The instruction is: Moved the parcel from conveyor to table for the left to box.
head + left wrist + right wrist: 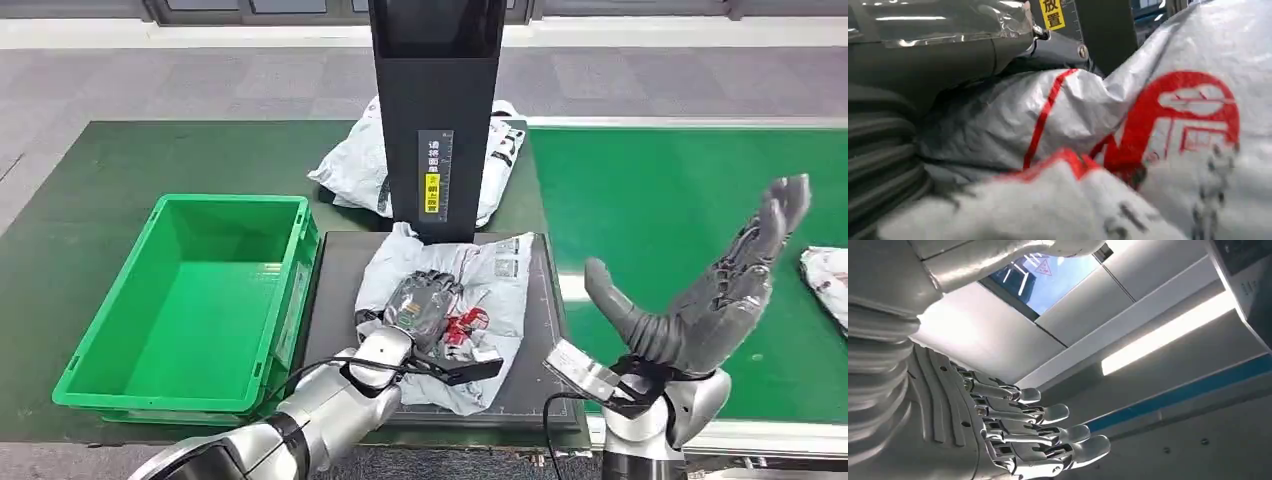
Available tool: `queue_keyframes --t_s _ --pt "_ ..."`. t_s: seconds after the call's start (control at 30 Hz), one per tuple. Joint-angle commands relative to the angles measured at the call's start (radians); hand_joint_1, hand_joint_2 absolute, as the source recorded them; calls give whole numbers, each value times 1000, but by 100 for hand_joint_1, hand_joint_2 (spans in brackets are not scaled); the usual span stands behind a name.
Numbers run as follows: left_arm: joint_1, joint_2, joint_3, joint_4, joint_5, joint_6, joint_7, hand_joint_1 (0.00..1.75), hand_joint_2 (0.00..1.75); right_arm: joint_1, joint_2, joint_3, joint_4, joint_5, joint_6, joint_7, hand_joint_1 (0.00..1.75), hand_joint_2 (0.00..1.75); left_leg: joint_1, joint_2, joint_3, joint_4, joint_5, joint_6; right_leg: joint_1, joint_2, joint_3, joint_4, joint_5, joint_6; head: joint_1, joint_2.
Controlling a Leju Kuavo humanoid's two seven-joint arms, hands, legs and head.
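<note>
While the left hand [425, 305] is curling its dark fingers over the crumpled white courier bag [455, 300] lying on the dark scale plate [335, 300], it is pressing down into the plastic, apparently gathering enough of the loose film to get a hold; the left wrist view is showing the bag's red printed logo [1173, 120] bunched close against the hand, though whether the bag is truly gripped or only pressed I cannot tell for sure. Beside it, the right hand [700, 290] is hanging raised over the edge of the green conveyor belt [660, 200] with fingers spread and palm empty, seemingly keeping clear so the left arm can work. Just to the left of the plate, the green plastic crate [185, 300] is standing open on the tabletop [60, 230], placed within easy reach as the likely destination. Farther back, a black scanner post [437, 110] is rising from behind the plate, and a second white parcel [355, 165] is lying behind it. Another bag [828, 275] is waiting at the belt's right edge.
</note>
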Motion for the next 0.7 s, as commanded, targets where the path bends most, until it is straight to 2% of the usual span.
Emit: queue_keyframes --t_s 0.03,0.1,0.17,0.2,0.23,0.33,0.37,0.4,0.43,0.57,0.7 --pt "-7 48 4 26 -29 101 18 175 175 34 51 25 55 -7 0 4 0 175 1 4 4 -4 1 -1 1 3 3 -5 2 -1 0 0" --pt "-12 66 31 22 -56 173 55 175 175 43 51 21 47 -1 0 4 0 175 1 3 4 -3 0 -1 1 3 2 -3 1 -1 0 0" --pt "-4 103 86 -51 -100 313 105 175 175 56 51 11 34 3 0 4 0 175 1 4 5 -5 1 -1 1 3 3 -5 2 -2 0 0" --pt "21 131 118 -152 -149 313 134 175 175 61 51 11 29 4 0 4 0 175 1 3 4 -3 1 -1 1 3 2 -3 1 -1 0 0" --pt "81 166 204 -356 -238 313 162 175 175 65 51 6 26 5 0 4 0 175 1 3 4 -4 1 -1 2 3 3 -3 1 -2 0 0" --pt "130 209 264 -546 -303 313 182 175 175 66 51 3 28 7 0 4 0 175 0 3 1 -2 1 -1 1 2 0 -1 1 -1 0 0" --pt "163 278 272 -741 -303 313 232 175 175 65 51 -4 34 7 0 4 0 175 0 3 2 -3 1 -1 0 2 0 -1 1 -2 0 0" --pt "162 307 263 -790 -303 313 261 175 175 64 51 -5 35 4 0 4 0 175 1 4 2 -2 0 -2 1 3 -1 -1 1 -2 0 0" --pt "162 307 263 -790 -303 313 261 175 175 64 51 -5 35 4 0 4 0 175 1 5 0 -1 0 -2 1 4 -3 0 1 -2 0 0" --pt "176 429 256 -964 -303 313 384 175 175 66 51 -16 52 4 0 4 0 175 2 9 3 -4 0 -3 3 7 -2 -3 1 -3 0 0" --pt "212 468 325 -1082 -303 313 391 175 175 70 51 -21 54 3 0 4 0 175 3 6 1 -3 0 -3 3 5 -3 -1 0 -2 0 0"
